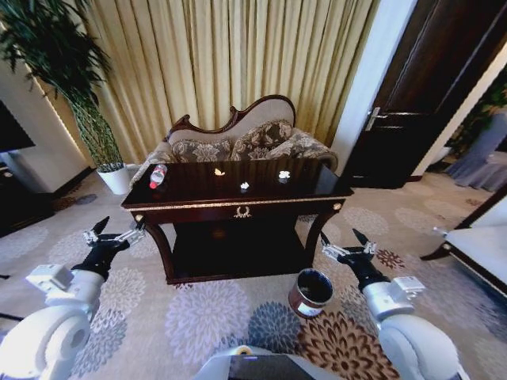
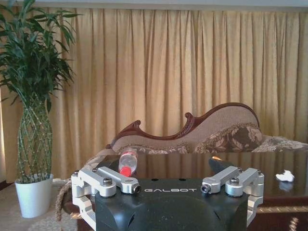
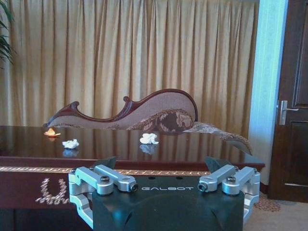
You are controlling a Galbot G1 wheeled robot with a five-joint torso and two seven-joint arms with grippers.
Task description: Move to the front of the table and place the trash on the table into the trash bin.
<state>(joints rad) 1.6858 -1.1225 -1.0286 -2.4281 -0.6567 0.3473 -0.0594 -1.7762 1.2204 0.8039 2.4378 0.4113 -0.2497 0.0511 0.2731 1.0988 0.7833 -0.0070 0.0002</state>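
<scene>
Dark glossy mahogany, trimmed with gold, was the material of the large desk [image 1: 238,207] that was seen straight ahead of the robot, with a gold emblem on its front drawer and a lower shelf beneath. Three small crumpled paper scraps were lying on its top, well apart from each other: a yellow-orange scrap [image 1: 219,171] toward the back, a white scrap [image 1: 245,186] nearer the front edge, and a second white scrap [image 1: 284,174] to the right. A clear plastic bottle with a red cap [image 1: 158,176] was lying on its side at the left end. The small round dark brown trash bin with a black liner [image 1: 310,292] was standing on the patterned carpet, in front of the right leg of the desk.

The left gripper [image 1: 111,233] was held low beside the left front corner, its jaws spread open and empty. The right gripper [image 1: 350,249] was held just beside the bin, its jaws also open and empty.

The approach step was judged to be nearly done, and no scrap had been taken yet. For the next move, a reach over the front edge was judged to be needed, probably to the nearest white scrap, with a fine pinch because the pieces were so small.
</scene>
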